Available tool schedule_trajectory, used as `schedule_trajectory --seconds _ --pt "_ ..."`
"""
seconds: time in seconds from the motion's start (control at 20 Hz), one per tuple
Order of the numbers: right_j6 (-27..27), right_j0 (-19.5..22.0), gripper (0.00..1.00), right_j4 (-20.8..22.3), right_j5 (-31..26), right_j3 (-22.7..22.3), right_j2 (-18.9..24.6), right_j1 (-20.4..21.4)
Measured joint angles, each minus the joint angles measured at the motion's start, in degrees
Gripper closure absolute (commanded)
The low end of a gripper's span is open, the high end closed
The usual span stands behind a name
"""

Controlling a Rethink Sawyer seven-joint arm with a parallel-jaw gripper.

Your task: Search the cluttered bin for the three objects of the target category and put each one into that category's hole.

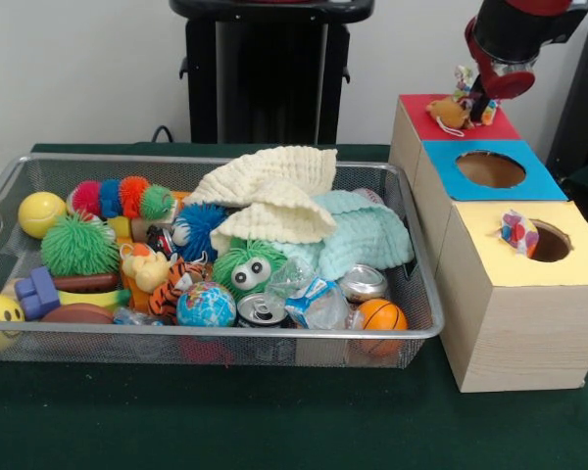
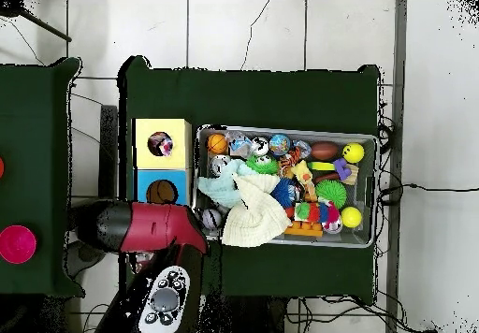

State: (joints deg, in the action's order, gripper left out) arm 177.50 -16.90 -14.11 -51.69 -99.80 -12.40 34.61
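The wire mesh bin (image 1: 20,166) holds mixed toys, cans and cloths. A cream-yellow waffle cloth (image 1: 265,191) lies on top of the pile; in the overhead view it (image 2: 254,219) hangs over the bin's rim. One polka-dot cloth (image 1: 517,232) sits at the edge of the hole (image 1: 549,242) in the yellow-topped box, also in the overhead view (image 2: 161,144). My gripper (image 1: 482,103) hangs over the red-topped box (image 1: 416,106), far from the bin. A small white spotted piece (image 1: 464,78) shows beside it; I cannot tell if it is held.
A mint-green cloth (image 1: 365,233) lies beside the cream one. The blue-topped box (image 1: 441,157) stands between the red and yellow boxes. A tan plush toy (image 1: 449,115) lies on the red top. Balls, cans and plush toys fill the bin. The red arm (image 2: 140,226) covers the red box from above.
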Motion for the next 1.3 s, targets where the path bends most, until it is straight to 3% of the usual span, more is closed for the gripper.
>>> schedule_trajectory --seconds 0.05,1.3 --pt "0.00 0.01 0.00 -0.02 0.13 0.06 0.03 0.01" --pt "0.00 1.26 0.00 0.01 3.07 0.02 0.74 1.13"
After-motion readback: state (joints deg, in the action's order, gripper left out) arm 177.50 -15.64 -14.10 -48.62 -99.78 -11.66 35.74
